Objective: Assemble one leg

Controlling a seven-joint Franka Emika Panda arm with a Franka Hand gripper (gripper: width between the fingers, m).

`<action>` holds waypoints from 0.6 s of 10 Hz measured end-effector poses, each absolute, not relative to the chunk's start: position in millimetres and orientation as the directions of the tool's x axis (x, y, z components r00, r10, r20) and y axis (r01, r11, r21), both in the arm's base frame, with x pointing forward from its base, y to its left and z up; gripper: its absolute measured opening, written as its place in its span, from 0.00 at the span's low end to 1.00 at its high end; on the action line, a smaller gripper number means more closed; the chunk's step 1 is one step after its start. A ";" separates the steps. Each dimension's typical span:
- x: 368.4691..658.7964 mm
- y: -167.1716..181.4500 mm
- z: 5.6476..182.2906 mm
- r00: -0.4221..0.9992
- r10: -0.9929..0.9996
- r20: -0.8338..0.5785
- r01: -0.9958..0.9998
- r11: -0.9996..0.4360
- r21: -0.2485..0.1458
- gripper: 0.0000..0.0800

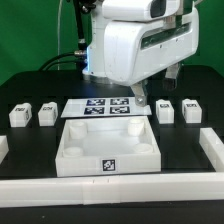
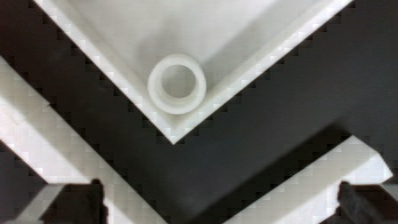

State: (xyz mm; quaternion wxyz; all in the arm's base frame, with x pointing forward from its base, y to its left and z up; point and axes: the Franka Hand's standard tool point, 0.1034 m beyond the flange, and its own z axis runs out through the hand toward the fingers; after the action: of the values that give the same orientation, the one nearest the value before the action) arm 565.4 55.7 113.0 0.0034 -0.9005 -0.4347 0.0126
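The exterior camera looks slightly down across the black bench (image 1: 30,95) at the white robot arm (image 1: 135,45), while the wrist camera peers straight down, close, through the dark two-finger pincer (image 2: 210,205) at a round corner socket (image 2: 178,82) of the large white square plastic tray (image 1: 85,165) both views share.

White tray (image 1: 80,162), marker board (image 1: 103,106)

White on black: tray (image 1: 70,158) in plain white, a black-and-white square tag (image 1: 108,166) on its front wall; four white legs (image 1: 47,114), each tagged likewise; marker board (image 1: 75,106), white under four black-patterned squares. Black table (image 1: 30,88), white arm (image 1: 130,50) with dark trim, green backdrop (image 1: 30,30). Off-white ring around the socket (image 2: 178,82).
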 end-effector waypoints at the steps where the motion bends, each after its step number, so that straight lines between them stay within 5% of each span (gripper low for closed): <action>1: 565.4 55.7 112.9 0.622 0.783 -0.020 0.783 -0.622 -0.017 0.81; 4: 555.1 49.1 112.0 0.503 0.864 -0.025 0.864 -0.504 -0.025 0.81; 6: 507.7 27.5 106.1 0.249 0.968 -0.022 0.968 -0.250 -0.034 0.81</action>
State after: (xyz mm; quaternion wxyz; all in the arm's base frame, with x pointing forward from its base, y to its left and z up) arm 507.7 27.5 106.1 0.0066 -0.7902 -0.6125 0.0189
